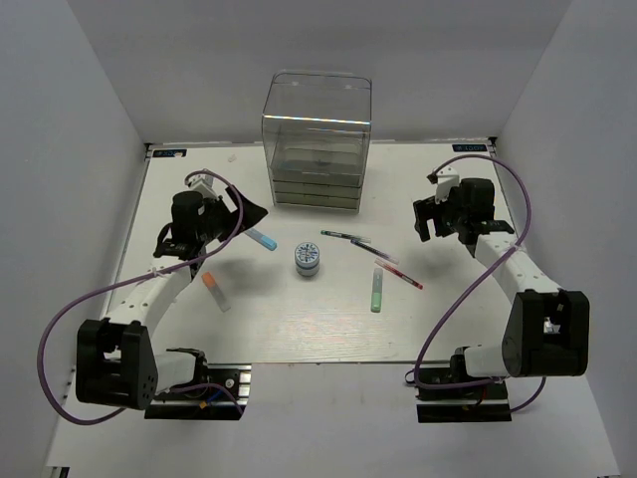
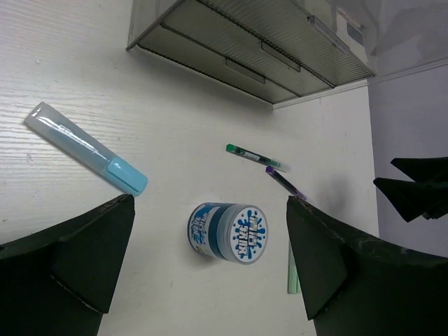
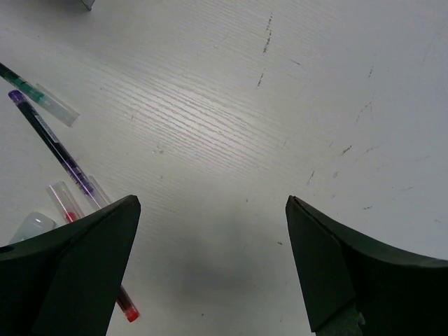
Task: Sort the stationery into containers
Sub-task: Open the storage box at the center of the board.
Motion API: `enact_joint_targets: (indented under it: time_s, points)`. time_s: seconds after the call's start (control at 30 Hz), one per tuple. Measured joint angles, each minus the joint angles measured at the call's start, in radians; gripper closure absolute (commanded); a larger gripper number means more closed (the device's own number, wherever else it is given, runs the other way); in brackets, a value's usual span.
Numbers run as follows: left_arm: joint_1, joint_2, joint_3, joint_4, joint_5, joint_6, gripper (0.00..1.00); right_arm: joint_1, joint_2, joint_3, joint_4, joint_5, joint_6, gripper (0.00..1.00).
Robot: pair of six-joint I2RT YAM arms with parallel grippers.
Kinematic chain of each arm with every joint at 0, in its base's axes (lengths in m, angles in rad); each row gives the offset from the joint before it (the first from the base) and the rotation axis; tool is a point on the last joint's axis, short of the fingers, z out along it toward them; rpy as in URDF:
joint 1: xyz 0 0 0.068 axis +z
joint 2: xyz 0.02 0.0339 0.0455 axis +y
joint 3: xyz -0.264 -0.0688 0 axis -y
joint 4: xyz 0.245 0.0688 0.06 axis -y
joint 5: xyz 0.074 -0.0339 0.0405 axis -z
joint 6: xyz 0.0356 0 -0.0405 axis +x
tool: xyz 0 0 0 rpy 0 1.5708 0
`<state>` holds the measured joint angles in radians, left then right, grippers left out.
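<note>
The clear drawer unit stands at the back centre of the table, its grey drawers closed. A blue-white pot sits mid-table. Around it lie a blue-capped marker, an orange-capped marker, a green marker, two dark pens and a red pen. My left gripper is open and empty, above the table left of the pot and near the blue-capped marker. My right gripper is open and empty over bare table, right of the pens.
The white table is walled on three sides. The drawer unit fills the top of the left wrist view. The red pen lies by the right gripper's left finger. Purple cables loop beside both arms.
</note>
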<state>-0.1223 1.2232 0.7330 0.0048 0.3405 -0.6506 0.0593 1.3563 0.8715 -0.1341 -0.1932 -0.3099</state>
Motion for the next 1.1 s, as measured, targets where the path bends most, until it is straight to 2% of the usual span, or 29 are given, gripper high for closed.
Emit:
enact_joint_targets:
  time_s: [0.27, 0.33, 0.37, 0.43, 0.47, 0.5, 0.6, 0.63, 0.67, 0.7, 0.77, 0.8, 0.87, 1.0, 1.1]
  points:
    - [-0.018, 0.001, -0.019, 0.151, 0.023, -0.045, 0.01, 0.0, 0.011, 0.039, -0.058, -0.068, -0.073, 0.1]
    - [-0.024, 0.009, -0.027, 0.203, 0.026, -0.073, 0.06, 0.0, 0.011, 0.045, -0.091, -0.113, -0.116, 0.1]
    - [-0.026, 0.022, -0.027, 0.23, 0.027, -0.086, 0.09, 0.0, 0.011, 0.048, -0.108, -0.135, -0.129, 0.13]
    - [-0.033, 0.056, -0.027, 0.285, 0.032, -0.108, 0.18, 0.001, 0.011, 0.051, -0.136, -0.184, -0.155, 0.24]
    - [-0.039, 0.08, -0.026, 0.31, 0.034, -0.12, 0.23, 0.002, 0.011, 0.053, -0.146, -0.209, -0.167, 0.37]
    - [-0.045, 0.107, -0.024, 0.329, 0.039, -0.13, 0.38, 0.004, 0.011, 0.053, -0.152, -0.233, -0.175, 0.47]
    - [-0.065, 0.193, -0.006, 0.38, 0.045, -0.161, 0.63, 0.013, 0.011, 0.053, -0.158, -0.287, -0.181, 0.83]
    - [-0.072, 0.223, 0.006, 0.395, 0.048, -0.173, 0.65, 0.016, 0.011, 0.053, -0.156, -0.303, -0.181, 0.83]
    - [-0.08, 0.259, 0.026, 0.408, 0.052, -0.183, 0.65, 0.021, 0.011, 0.052, -0.154, -0.319, -0.172, 0.76]
    - [-0.088, 0.285, 0.045, 0.422, 0.056, -0.189, 0.65, 0.027, 0.011, 0.052, -0.153, -0.331, -0.169, 0.64]
    - [-0.107, 0.339, 0.09, 0.447, 0.059, -0.203, 0.54, 0.033, 0.01, 0.049, -0.146, -0.347, -0.152, 0.41]
    - [-0.117, 0.362, 0.113, 0.463, 0.061, -0.213, 0.49, 0.037, 0.007, 0.046, -0.144, -0.354, -0.148, 0.36]
    - [-0.139, 0.405, 0.145, 0.5, 0.061, -0.231, 0.43, 0.042, 0.002, 0.037, -0.129, -0.364, -0.138, 0.34]
    - [-0.188, 0.487, 0.186, 0.581, 0.043, -0.292, 0.43, 0.044, -0.022, 0.008, -0.098, -0.366, -0.122, 0.34]
    - [-0.221, 0.546, 0.206, 0.631, 0.009, -0.33, 0.37, 0.044, -0.05, -0.018, -0.07, -0.361, -0.11, 0.34]
